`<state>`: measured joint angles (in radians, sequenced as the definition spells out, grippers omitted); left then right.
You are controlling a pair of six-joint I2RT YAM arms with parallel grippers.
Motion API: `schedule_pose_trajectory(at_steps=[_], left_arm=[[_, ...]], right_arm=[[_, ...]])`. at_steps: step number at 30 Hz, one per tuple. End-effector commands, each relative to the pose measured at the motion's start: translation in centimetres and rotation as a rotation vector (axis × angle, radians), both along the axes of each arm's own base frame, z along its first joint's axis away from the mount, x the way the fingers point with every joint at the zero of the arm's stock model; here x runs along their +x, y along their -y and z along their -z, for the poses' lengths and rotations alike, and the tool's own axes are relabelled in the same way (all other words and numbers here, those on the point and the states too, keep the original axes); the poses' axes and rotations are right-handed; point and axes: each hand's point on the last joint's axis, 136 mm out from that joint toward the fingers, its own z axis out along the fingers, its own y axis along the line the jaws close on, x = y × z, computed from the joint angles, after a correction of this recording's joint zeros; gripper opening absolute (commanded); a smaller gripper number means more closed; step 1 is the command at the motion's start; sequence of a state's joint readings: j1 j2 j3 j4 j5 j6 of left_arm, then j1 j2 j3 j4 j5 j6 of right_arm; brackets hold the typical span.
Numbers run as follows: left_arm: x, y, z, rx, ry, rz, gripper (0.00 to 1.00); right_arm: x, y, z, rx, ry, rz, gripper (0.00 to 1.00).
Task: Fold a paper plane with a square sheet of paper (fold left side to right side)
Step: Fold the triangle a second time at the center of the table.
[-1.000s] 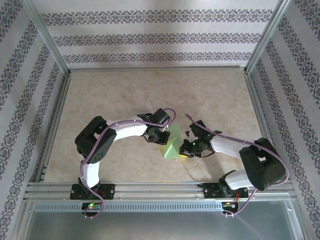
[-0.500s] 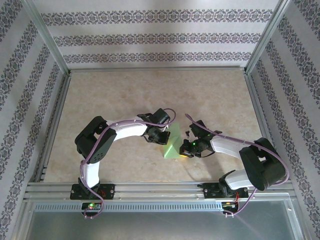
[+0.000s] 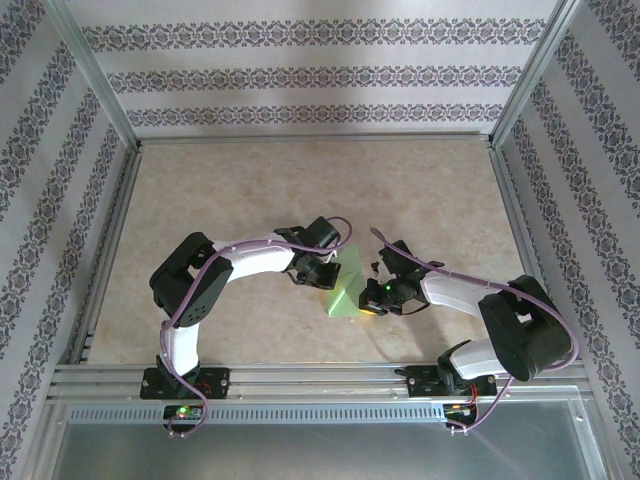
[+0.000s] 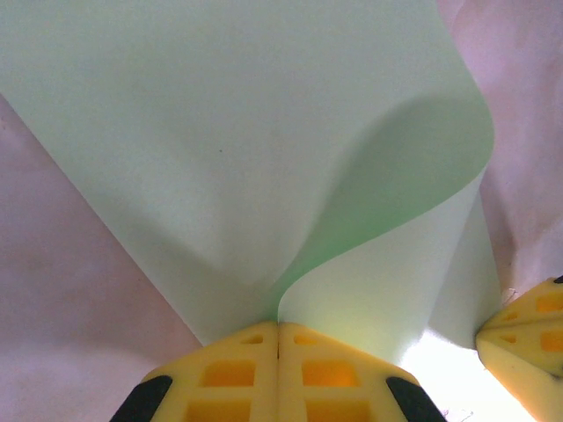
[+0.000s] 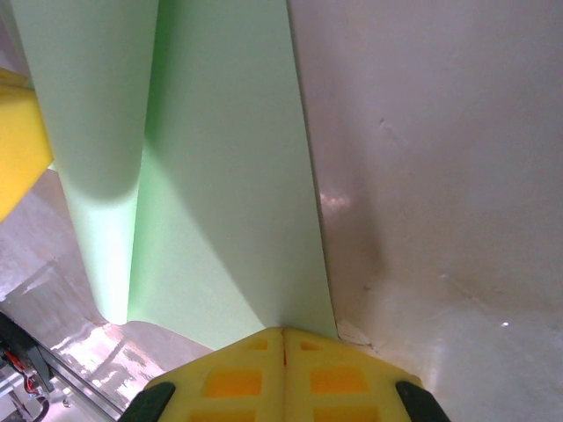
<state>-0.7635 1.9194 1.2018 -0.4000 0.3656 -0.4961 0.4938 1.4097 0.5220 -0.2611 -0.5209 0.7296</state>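
While both arms start from the near rail [image 3: 320, 378], they curve inward and meet mid-table.

Left gripper [image 4: 279, 329]: yellow jaws pressed flat together with no gap, pinching the square sheet of paper [image 3: 346, 292] right at the seam. From that pinch the light green paper lifts in a soft curl. The upper layer bows over the lower one and is not pressed flat.

Right gripper [image 5: 283, 332]: jaws also fully closed, nipping the sheet's near edge at the tips. Its wrist view shows a rounded roll running along the sheet's left side, with a flatter panel beside it lying on the table [image 3: 300, 180].

Each wrist view catches the other gripper's yellow finger just beside the paper.

From the top, the sheet reads as a small triangular green patch between the two grippers, slightly nearer than table centre. Past it comes beige tabletop, then the patterned back wall [image 3: 320, 75].
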Motion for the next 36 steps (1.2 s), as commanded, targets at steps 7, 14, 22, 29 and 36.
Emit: schedule_pose_trajectory(at_steps=[7, 14, 22, 29, 36], left_arm=[[0.6, 0.1, -0.3, -0.017, 0.022, 0.018, 0.00], [0.2, -0.3, 0.8, 0.013, -0.014, 0.023, 0.00], [-0.1, -0.5, 1.6, 0.038, -0.041, 0.025, 0.00], [-0.1, -0.6, 1.8, 0.053, -0.046, 0.023, 0.00], [-0.2, -0.7, 1.8, 0.055, -0.044, 0.022, 0.00]], right_arm=[[-2.2, 2.8, 3.2, -0.167, -0.078, 0.004, 0.00], [-2.0, 2.6, 2.8, -0.159, -0.072, 0.003, 0.00], [-1.1, 1.8, 1.6, -0.120, -0.041, 0.002, 0.00], [0.3, 1.3, -1.5, -0.041, 0.043, 0.038, 0.02], [2.5, -0.1, -4.0, 0.092, 0.141, 0.100, 0.00]])
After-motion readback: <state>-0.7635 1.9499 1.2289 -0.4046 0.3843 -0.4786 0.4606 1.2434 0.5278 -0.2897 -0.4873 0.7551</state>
